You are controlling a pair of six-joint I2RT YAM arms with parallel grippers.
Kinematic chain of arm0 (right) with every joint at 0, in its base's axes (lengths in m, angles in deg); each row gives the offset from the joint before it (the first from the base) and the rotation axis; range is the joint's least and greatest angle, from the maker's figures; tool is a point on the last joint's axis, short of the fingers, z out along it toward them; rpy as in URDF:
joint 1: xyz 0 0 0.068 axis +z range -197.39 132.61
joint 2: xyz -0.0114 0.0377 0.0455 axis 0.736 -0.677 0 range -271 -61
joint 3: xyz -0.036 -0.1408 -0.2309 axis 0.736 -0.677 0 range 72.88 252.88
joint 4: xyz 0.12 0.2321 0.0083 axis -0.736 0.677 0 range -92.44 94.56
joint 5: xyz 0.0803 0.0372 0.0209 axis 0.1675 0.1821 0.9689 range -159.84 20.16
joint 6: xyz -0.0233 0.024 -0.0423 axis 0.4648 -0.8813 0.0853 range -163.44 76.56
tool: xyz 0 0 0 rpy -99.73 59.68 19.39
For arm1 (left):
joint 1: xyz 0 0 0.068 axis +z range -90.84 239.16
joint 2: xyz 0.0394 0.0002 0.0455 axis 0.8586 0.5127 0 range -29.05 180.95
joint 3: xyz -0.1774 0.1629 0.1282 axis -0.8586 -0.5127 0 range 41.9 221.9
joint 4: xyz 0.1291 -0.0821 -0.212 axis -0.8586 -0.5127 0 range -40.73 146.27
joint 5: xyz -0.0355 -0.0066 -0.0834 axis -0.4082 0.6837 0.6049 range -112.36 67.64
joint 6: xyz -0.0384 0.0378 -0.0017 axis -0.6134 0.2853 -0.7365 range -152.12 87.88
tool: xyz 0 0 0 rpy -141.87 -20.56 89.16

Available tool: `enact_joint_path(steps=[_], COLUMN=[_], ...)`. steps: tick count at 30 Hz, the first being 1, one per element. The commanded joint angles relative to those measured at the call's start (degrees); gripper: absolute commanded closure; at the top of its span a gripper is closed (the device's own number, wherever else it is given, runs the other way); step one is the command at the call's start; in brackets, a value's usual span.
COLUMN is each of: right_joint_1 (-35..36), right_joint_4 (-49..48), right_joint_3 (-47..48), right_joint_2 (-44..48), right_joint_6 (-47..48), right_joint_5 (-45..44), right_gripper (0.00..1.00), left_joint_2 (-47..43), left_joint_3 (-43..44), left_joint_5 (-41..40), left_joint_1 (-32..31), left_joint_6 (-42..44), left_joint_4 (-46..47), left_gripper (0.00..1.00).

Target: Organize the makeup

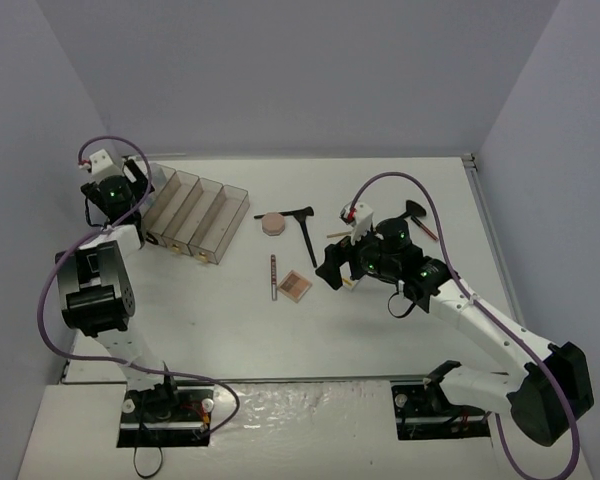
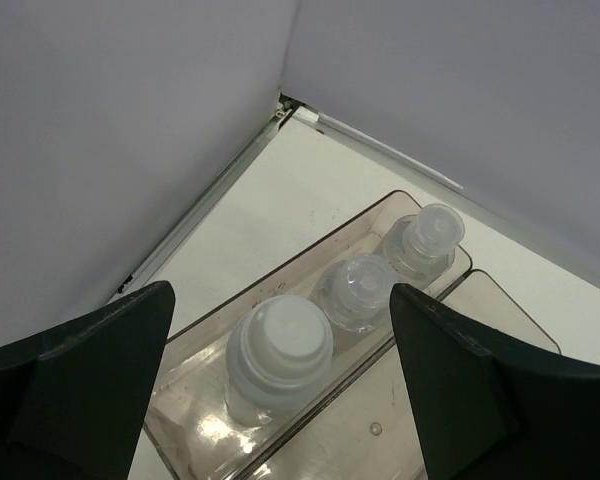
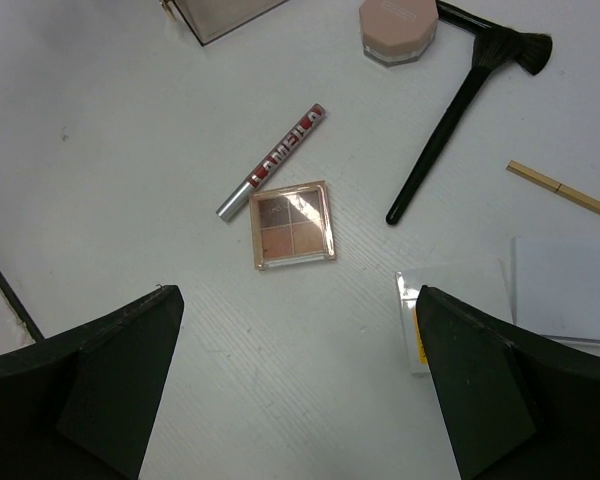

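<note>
Your stock: three bottles in organizer tray, end compartment; palette outside tray; left gripper, right gripper agape, empty.

Organizer tray cut by top edge; white pad runs off right edge

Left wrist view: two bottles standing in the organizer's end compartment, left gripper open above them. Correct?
Not quite. The left wrist view shows three bottles in a row in that compartment of the organizer, not two. The left gripper is open above them, as you said.
</note>
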Motion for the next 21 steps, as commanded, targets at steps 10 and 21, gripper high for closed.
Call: enact_joint_path(steps=[10, 21], right_joint_1=[-0.2, -0.8], right_joint_4=[4.2, 9.3], right_joint_3=[2.6, 0.2], right_joint_2=[11.6, 18.8], right_joint_6=[-4.1, -9.5], right_joint_5=[-9.5, -17.5], right_gripper=[0.0, 0.0], left_joint_2=[-27.1, -37.4], left_joint_3=[11.5, 0.7], left_joint_5=[4.1, 4.4], left_joint_1=[-8.6, -37.6], left_joint_6=[-0.6, -14.1], left_joint_4=[-45.1, -64.7], left_gripper=[0.07, 0.15])
